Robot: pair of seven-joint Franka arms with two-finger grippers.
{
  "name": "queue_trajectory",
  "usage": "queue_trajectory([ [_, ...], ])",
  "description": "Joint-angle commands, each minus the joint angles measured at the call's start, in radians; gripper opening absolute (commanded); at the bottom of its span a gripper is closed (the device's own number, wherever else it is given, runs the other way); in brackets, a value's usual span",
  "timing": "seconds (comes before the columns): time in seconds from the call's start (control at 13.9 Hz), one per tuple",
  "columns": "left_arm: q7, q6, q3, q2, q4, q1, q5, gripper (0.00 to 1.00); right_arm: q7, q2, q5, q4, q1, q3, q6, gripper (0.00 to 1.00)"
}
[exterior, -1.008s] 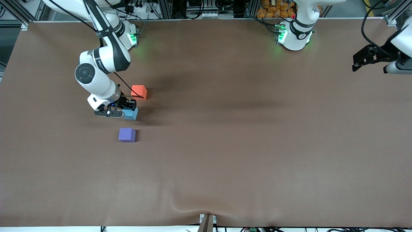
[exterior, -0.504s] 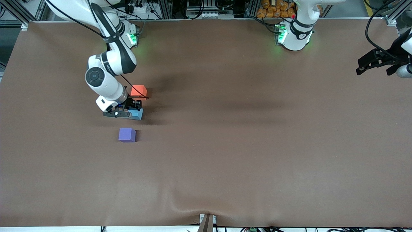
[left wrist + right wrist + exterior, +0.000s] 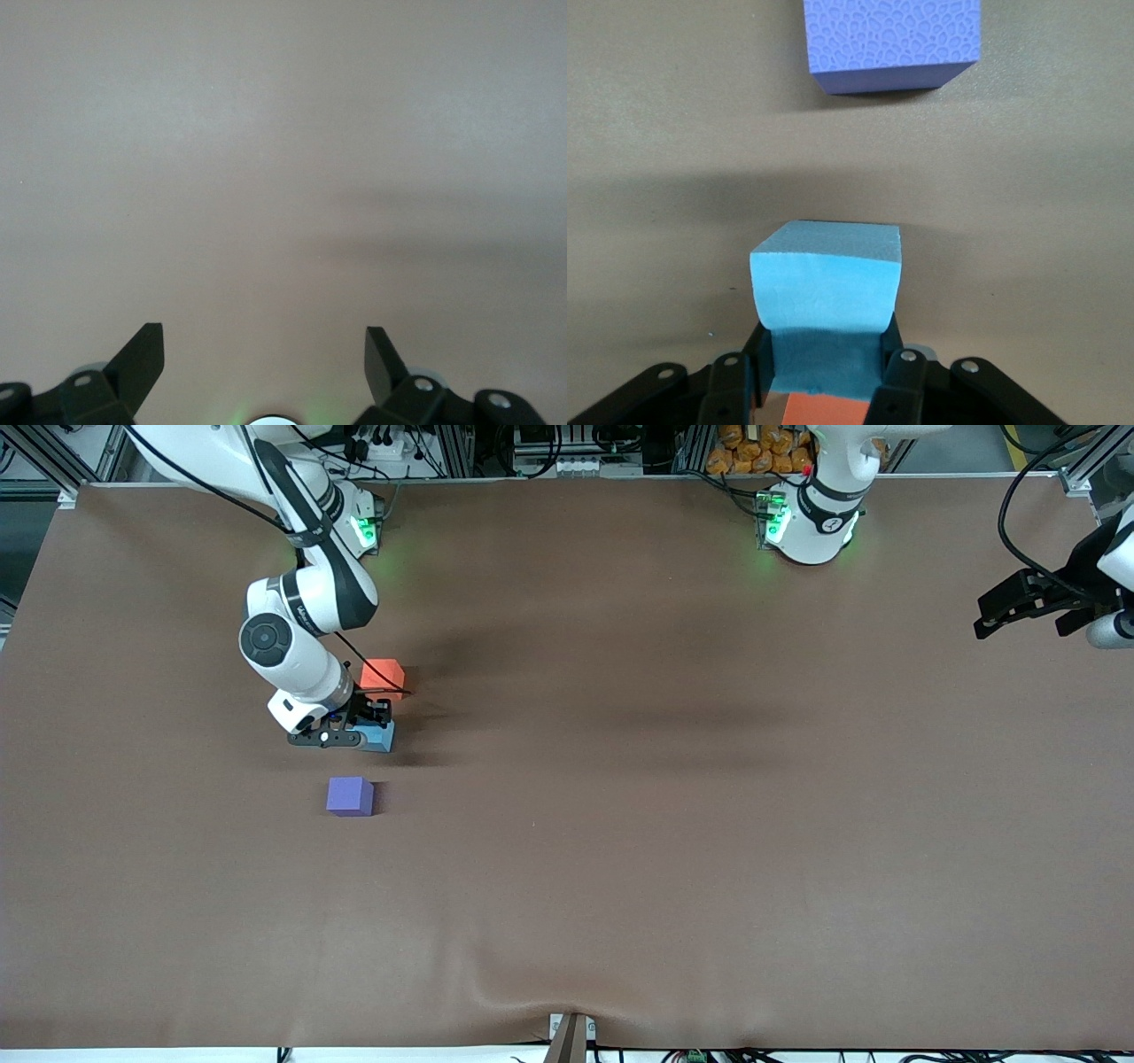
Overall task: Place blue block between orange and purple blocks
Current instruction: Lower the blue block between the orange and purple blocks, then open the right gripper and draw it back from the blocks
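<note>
My right gripper (image 3: 368, 726) is shut on the light blue block (image 3: 382, 737), which it holds low over the table between the orange block (image 3: 383, 677) and the purple block (image 3: 350, 795). In the right wrist view the blue block (image 3: 827, 283) is squeezed between the jaws, with the purple block (image 3: 891, 40) ahead of it and a strip of the orange block (image 3: 828, 413) under the gripper (image 3: 824, 359). My left gripper (image 3: 1019, 607) waits open and empty in the air at the left arm's end of the table; its own view (image 3: 264, 354) shows only bare cloth.
A brown cloth (image 3: 620, 824) covers the whole table. A fold in it rises at the edge nearest the front camera (image 3: 532, 1001). The arm bases (image 3: 806, 522) stand along the edge farthest from the front camera.
My right gripper has carried the blue block a little toward the left arm's end, into line between the orange and purple blocks. The left gripper has shifted slightly.
</note>
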Motion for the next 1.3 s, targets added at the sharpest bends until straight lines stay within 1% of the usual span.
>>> queue_trajectory([
  [0.0, 0.0, 0.002, -0.004, 0.035, 0.025, -0.007, -0.001, 1.0, -0.032, 0.025, -0.007, -0.027, -0.015, 0.005, 0.089, 0.0],
  [0.14, -0.001, 0.001, -0.01, 0.037, 0.034, -0.016, -0.001, 1.0, -0.032, 0.038, -0.007, -0.025, -0.019, 0.005, 0.093, 0.0],
  [0.22, -0.004, 0.001, -0.014, 0.04, 0.034, -0.021, -0.001, 1.0, -0.034, 0.04, -0.007, -0.022, -0.028, 0.005, 0.087, 0.39],
  [0.29, -0.003, 0.001, -0.019, 0.044, 0.031, -0.03, 0.0, 1.0, -0.039, 0.039, -0.007, -0.019, -0.045, 0.006, 0.08, 0.99],
  [0.43, 0.0, 0.001, -0.025, 0.05, 0.035, -0.035, 0.011, 1.0, -0.042, 0.022, -0.007, 0.009, -0.061, 0.008, 0.01, 1.0],
  [0.58, 0.005, -0.001, -0.025, 0.049, 0.037, -0.027, 0.026, 1.0, -0.039, 0.005, 0.002, 0.105, -0.064, 0.008, -0.134, 1.0],
  [0.65, 0.006, -0.002, -0.025, 0.049, 0.037, -0.026, 0.028, 1.0, -0.037, 0.002, 0.023, 0.183, -0.064, 0.006, -0.235, 1.0],
  [0.72, 0.003, -0.002, -0.024, 0.05, 0.039, -0.024, 0.029, 1.0, -0.039, 0.003, 0.054, 0.293, -0.064, 0.003, -0.37, 1.0],
  [0.86, 0.005, -0.002, -0.019, 0.049, 0.039, -0.016, 0.026, 1.0, -0.042, 0.015, 0.066, 0.544, -0.078, 0.003, -0.64, 1.0],
  [0.94, -0.001, -0.002, -0.015, 0.044, 0.039, -0.013, 0.026, 1.0, -0.043, 0.028, 0.066, 0.663, -0.084, 0.003, -0.735, 1.0],
  [1.08, -0.007, -0.015, -0.019, 0.04, 0.034, 0.022, 0.022, 1.0, -0.046, 0.081, 0.063, 0.826, -0.108, 0.003, -0.807, 1.0],
  [1.22, -0.006, -0.015, -0.018, 0.041, 0.037, 0.025, 0.015, 1.0, -0.046, 0.088, 0.008, 0.956, -0.146, 0.003, -0.9, 1.0],
])
